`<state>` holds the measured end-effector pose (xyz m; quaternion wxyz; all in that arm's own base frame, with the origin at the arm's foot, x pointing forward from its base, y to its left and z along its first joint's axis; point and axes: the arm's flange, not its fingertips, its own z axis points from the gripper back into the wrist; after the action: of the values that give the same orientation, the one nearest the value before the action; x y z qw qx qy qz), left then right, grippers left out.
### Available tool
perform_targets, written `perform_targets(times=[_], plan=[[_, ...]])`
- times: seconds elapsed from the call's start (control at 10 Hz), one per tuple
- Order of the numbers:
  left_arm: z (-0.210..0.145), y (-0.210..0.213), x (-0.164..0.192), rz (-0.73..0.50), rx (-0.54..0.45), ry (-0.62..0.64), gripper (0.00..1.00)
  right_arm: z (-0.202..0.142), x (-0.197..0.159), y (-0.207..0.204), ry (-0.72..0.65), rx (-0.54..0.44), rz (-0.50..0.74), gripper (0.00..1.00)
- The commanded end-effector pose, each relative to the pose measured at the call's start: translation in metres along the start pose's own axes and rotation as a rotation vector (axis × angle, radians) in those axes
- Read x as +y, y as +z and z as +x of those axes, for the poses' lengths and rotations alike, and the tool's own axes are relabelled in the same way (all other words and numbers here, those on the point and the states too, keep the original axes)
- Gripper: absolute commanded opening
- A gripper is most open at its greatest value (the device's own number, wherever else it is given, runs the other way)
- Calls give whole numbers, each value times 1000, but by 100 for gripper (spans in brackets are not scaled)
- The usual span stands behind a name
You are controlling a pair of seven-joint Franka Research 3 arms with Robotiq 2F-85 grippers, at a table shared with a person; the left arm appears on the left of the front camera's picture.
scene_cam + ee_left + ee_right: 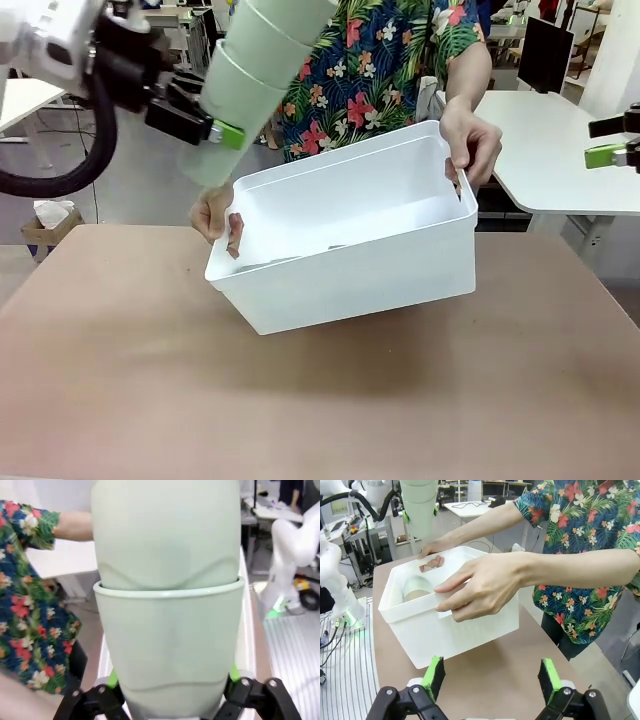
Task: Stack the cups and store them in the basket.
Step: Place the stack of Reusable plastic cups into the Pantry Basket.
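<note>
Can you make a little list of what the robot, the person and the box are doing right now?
left tool: shut on the cup stack, held up above the table
cup stack: mint green, nested, tilted
right tool: open, holding nothing
basket: white, tipped toward the robot
person's hands: grip both ends of the basket
inside basket: a cup lying on its side

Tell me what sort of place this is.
Probably a robotics lab or workshop: another white robot arm stands on a bench, white desks carry monitors, and cables trail across the floor.
</note>
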<state>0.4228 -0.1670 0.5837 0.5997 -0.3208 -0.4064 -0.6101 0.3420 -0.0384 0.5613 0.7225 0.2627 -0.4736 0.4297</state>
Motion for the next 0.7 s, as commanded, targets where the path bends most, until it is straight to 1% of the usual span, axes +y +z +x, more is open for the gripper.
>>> perform_targets(times=[0.0,0.3,0.6], plan=[[12,-18,12,-10,69,-1,86,0,-2,-1,12,-25,0,100],[20,-60,19,-31,146,-22,86,0,-2,-1,12,-25,0,100],[18,-92,24,-48,201,-19,86,0,-2,-1,12,-25,0,100]])
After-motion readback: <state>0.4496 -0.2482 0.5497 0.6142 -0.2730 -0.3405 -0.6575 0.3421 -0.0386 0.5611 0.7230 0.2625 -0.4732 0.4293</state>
